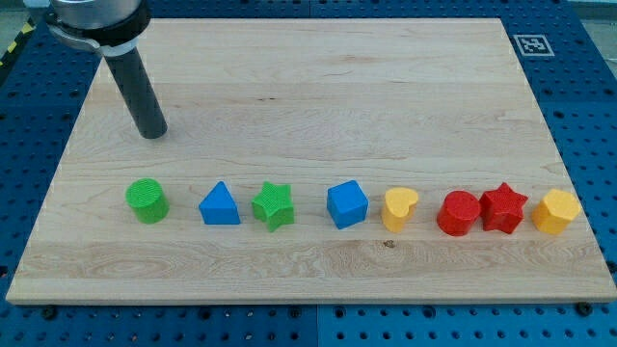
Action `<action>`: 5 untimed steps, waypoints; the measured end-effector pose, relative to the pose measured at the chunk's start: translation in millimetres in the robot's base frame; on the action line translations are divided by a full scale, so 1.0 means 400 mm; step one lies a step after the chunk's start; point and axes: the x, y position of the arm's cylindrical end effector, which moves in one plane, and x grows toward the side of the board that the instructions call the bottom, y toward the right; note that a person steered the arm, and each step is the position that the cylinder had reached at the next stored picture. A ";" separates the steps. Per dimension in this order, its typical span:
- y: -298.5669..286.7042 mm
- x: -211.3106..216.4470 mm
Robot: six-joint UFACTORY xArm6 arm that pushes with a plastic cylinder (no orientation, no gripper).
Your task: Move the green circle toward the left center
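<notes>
The green circle (147,200) stands on the wooden board (308,87) at the view's lower left, first in a row of blocks. My tip (152,134) rests on the board above the green circle, a short way toward the view's top, apart from it. The dark rod rises from the tip to the view's top left.
To the right of the green circle a row runs across the board: a blue triangle (220,204), a green star (274,205), a blue cube (346,203), a yellow heart (399,208), a red block (459,213), a red star (503,207), a yellow hexagon (556,211).
</notes>
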 end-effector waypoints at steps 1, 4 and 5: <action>0.000 0.000; -0.032 0.099; -0.062 0.257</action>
